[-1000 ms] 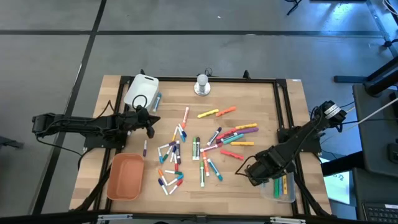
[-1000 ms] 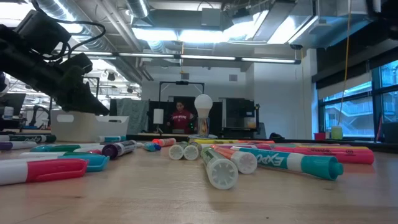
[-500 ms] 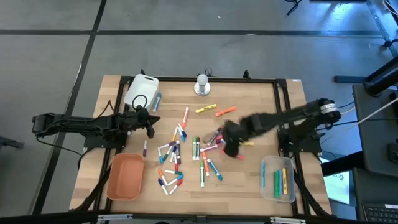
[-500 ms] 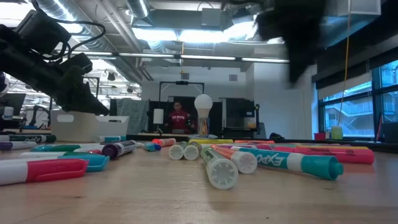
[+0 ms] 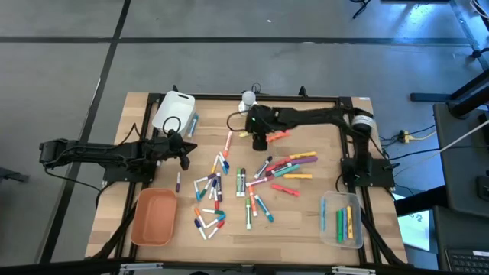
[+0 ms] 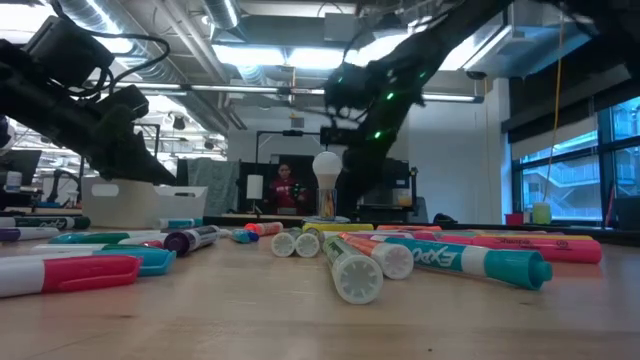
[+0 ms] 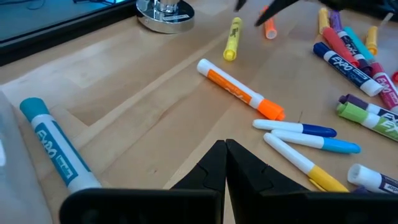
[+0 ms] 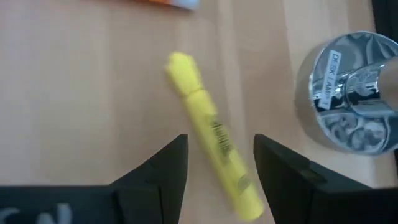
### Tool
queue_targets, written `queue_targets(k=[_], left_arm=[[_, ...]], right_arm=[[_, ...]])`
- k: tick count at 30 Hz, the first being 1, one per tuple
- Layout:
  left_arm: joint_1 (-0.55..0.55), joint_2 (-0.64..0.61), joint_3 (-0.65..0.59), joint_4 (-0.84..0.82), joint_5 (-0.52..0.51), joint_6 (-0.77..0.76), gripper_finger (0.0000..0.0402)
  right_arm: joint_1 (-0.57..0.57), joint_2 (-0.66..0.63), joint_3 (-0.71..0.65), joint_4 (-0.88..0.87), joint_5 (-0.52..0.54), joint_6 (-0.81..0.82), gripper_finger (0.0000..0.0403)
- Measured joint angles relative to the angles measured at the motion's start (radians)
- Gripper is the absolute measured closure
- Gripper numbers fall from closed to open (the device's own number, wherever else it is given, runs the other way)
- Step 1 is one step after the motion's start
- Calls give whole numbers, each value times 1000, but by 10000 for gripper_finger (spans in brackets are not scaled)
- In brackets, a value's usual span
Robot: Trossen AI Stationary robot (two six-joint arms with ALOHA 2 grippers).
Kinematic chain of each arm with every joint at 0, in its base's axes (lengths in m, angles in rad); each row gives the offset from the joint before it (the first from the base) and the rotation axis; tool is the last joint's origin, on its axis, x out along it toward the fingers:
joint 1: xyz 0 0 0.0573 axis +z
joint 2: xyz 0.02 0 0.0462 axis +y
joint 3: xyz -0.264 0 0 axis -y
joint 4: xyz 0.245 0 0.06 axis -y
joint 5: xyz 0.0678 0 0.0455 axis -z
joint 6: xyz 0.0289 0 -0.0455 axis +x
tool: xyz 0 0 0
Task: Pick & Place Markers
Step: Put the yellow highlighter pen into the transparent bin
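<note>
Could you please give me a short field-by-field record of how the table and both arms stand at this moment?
right gripper: open, above the yellow marker near the lamp base, at the table's far side
left gripper: shut, empty, waiting beside the white tray
loose markers: scattered mid-table
clear tray: holds a few markers
orange tray: no markers seen inside

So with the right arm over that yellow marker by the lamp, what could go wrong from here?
1. The open right end effector straddles the yellow plastic marker at a slant, so closing may spin it away.
2. The shiny metal lamp base stands close beside it, so a finger might bump it.
</note>
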Motion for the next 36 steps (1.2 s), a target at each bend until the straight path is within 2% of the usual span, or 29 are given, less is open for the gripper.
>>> queue_targets(k=[3,7,14,17,20,23,28,32,36], left_arm=[[1,0,0,1,-20,0,396],[1,0,0,1,-22,7,395],[0,0,0,2,-39,9,395],[0,0,0,2,-39,9,395],[0,0,0,2,-40,9,395],[0,0,0,2,-43,9,395],[0,0,0,2,-47,5,395],[0,0,0,2,-47,-16,396],[0,0,0,2,-47,-25,396]], right_arm=[[-27,71,87,-55,-18,-45,221],[-44,136,184,-171,-93,-60,221],[-58,202,222,-231,-110,-82,223],[-60,221,226,-255,-116,-54,243],[-60,226,227,-282,-117,-18,291],[-60,214,225,-316,-131,30,342],[-60,154,214,-391,-131,129,341],[-43,43,213,-455,-116,217,341],[18,-87,166,-493,-15,314,341]])
